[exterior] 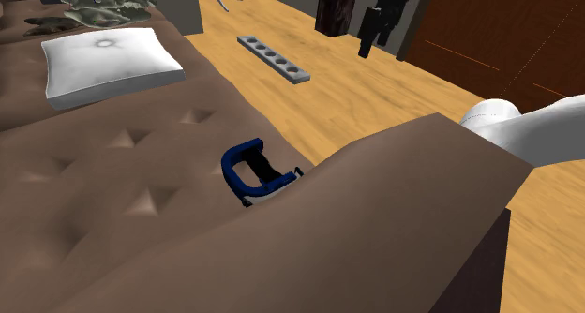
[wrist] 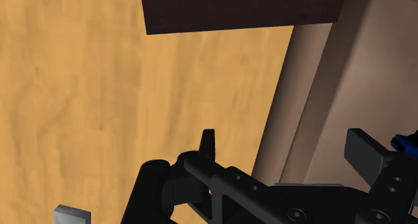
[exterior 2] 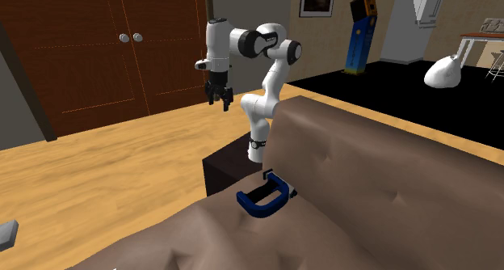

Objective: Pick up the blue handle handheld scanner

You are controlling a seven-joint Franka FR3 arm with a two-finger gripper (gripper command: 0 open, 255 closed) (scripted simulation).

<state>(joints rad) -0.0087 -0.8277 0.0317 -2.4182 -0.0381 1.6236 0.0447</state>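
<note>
1. My gripper (exterior 2: 218, 99) hangs high over the wooden floor (exterior: 375, 86), fingers (wrist: 207, 145) spread wide, holding nothing.
2. The blue-handled scanner (exterior: 251, 171) lies on the brown sofa (exterior: 112, 199) near its edge, well apart from me.
3. Nothing is done yet: approach, descent, grasp and lift all remain.

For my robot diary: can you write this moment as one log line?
tool: open, above floor | scanner: on sofa, apart from tool | grasp: not yet done

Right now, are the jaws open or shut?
Open: in the wrist view the two fingers stand well apart, clasping nothing.
</note>
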